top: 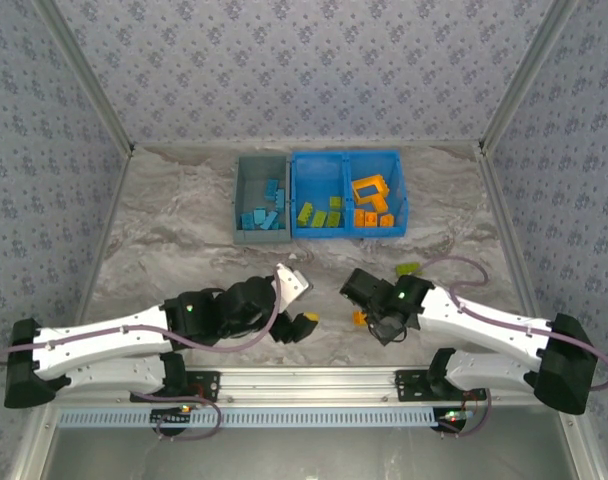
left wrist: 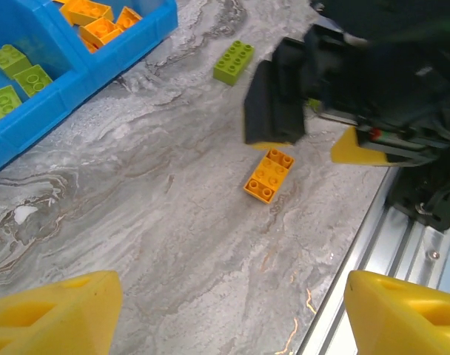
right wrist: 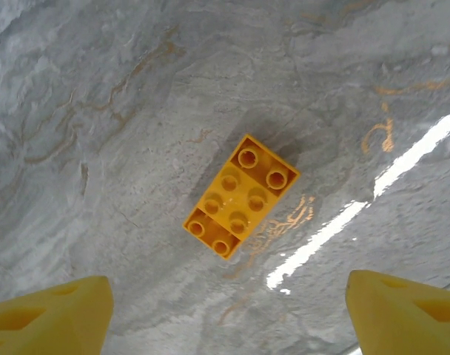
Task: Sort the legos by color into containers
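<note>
Hovering your right claw (right wrist: 225,314) wide open above the centre-frame orange brick (right wrist: 241,194) lets you straddle it.

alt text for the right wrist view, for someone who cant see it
An orange lego brick lies studs-up on the grey marbled table, directly under the open right pincer, whose yellow fingertips sit wide apart in the bottom corners, touching nothing.

Nothing legible is showing in any view. The orange brick (right wrist: 240,196), at the centre of the right wrist view, is showing plain studs with no mark clear enough to read. The bright blue bin (top: 324,233), in the upper middle of the top view, is carrying no readable label.
</note>
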### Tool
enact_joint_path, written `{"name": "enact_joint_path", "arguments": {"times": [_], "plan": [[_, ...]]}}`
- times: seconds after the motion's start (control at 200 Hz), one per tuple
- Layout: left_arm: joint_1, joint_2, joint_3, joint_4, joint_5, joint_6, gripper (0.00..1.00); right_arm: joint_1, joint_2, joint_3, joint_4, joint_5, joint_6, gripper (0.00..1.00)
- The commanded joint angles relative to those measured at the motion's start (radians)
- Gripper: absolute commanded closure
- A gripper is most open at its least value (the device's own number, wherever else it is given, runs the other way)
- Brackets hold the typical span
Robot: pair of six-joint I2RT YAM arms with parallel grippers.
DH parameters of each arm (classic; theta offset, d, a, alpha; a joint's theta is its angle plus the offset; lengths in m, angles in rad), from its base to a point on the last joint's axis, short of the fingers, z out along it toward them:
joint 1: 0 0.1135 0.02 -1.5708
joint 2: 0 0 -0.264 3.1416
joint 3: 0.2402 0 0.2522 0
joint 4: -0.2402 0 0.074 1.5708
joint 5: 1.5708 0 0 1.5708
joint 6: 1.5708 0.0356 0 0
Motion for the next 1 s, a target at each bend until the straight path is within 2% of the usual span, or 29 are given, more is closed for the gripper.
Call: {"name": "enact_joint_path", "arguments": {"times": [0.0, 0.19, 0.3, 0.41, 0.72, 0.849, 0.929, 0.999], "plan": [[-0.043, -0.021, 0.009, -0.004, -0.064, -0.026, 0.21, -0.043, 0.036, -0.038, 0.064, -0.075, 0.136, 0.13], [-0.072, -0.037, 0.012, 0.002, -0.045, -0.016, 0.21, -0.070, 0.071, -0.111, 0.163, -0.112, 0.224, 0.18], [-0.074, -0.040, 0.011, 0.009, -0.039, -0.023, 0.21, -0.110, 0.094, -0.139, 0.247, -0.129, 0.218, 0.22], [-0.075, -0.036, 0.006, 0.014, -0.043, -0.032, 0.21, -0.144, 0.126, -0.131, 0.256, -0.143, 0.192, 0.23], [-0.075, -0.038, 0.013, 0.016, -0.048, -0.032, 0.21, -0.166, 0.206, -0.123, 0.281, -0.190, 0.194, 0.39], [-0.076, -0.033, 0.018, 0.017, -0.051, -0.028, 0.21, -0.171, 0.231, -0.122, 0.288, -0.189, 0.197, 0.52], [-0.075, -0.031, 0.024, 0.017, -0.057, -0.028, 0.21, -0.176, 0.232, -0.121, 0.294, -0.187, 0.173, 0.66], [-0.076, -0.031, 0.032, 0.016, -0.073, -0.031, 0.21, -0.177, 0.209, -0.084, 0.237, -0.127, 0.114, 0.75]]}}
